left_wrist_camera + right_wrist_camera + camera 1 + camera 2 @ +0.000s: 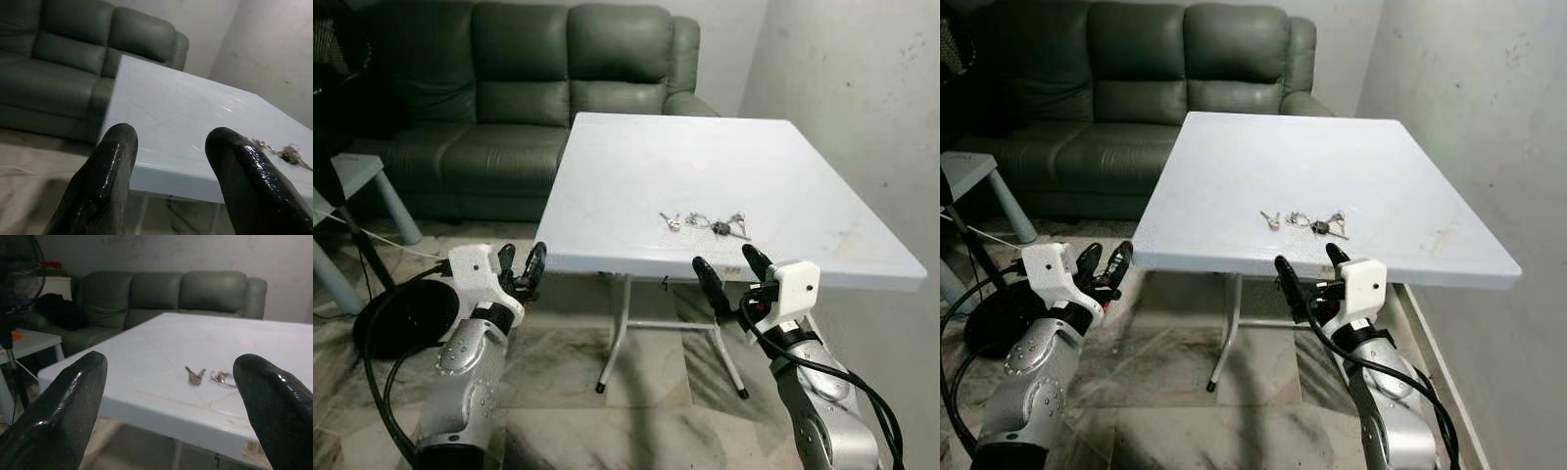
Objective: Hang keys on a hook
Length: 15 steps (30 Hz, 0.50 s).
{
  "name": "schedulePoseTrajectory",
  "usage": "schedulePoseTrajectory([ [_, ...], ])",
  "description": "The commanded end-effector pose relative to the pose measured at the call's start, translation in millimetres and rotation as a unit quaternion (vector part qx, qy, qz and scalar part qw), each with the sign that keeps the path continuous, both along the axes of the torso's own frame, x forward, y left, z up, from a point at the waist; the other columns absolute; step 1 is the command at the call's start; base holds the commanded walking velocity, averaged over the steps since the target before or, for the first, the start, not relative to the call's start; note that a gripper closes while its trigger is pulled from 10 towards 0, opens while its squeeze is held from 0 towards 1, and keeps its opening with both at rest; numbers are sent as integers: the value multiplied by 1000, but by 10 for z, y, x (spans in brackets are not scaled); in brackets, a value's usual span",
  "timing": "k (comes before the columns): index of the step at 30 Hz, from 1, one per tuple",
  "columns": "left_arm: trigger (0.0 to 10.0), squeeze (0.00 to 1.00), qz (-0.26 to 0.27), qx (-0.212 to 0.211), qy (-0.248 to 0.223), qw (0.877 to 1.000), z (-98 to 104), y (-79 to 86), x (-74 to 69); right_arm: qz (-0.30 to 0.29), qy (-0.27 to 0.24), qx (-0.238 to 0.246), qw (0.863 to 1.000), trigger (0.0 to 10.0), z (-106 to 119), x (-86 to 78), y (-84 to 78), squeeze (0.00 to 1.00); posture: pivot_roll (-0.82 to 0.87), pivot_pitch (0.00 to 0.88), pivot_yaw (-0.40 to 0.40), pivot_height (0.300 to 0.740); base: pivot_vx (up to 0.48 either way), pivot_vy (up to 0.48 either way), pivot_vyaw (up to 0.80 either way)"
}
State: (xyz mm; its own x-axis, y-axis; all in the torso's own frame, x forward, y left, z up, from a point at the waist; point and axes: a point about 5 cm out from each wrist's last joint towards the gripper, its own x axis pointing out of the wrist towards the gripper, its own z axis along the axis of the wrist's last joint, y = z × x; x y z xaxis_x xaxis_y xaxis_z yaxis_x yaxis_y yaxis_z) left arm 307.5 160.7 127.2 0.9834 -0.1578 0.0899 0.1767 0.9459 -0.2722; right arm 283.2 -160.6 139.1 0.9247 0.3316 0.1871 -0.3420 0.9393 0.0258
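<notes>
I see one bunch of keys (703,223) on the white table (636,176), lying near the front edge, about at its middle. I count one loose-looking key at the bunch's left end, a ring or two in the middle, and a darker cluster at the right end; exact key count too small to tell. No readable writing or brand on anything in view.

Right gripper (732,269) sits above and just in front of the table's front edge, short of the keys, fingers spread wide, holding nothing. From the right wrist view the keys (208,377) fall between the two fingers, well apart from them.

Left gripper (521,266) is off the table's front-left corner, above the edge's height, fingers parted, empty.

One dark green sofa (524,88) behind the table's far edge. One small light side table (357,176) and one fan base (406,315) out to the left, on the floor.
</notes>
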Motion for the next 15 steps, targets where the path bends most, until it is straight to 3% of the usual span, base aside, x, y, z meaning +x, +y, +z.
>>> schedulePoseTrajectory([
  [1,10000,0,-4,4,-4,1000,33,-27,10,-6,1,-2,1000,10000,14,-8,-56,0,118,0,-3,740,0,0,0],
  [10,10000,0,-11,1,-5,1000,38,-37,17,-11,1,-2,1000,10000,18,-7,-72,0,113,0,1,740,0,0,0],
  [15,10000,0,-12,2,-5,1000,41,-28,21,-11,1,-1,1000,10000,18,-4,-69,0,115,0,4,740,301,0,0],
])
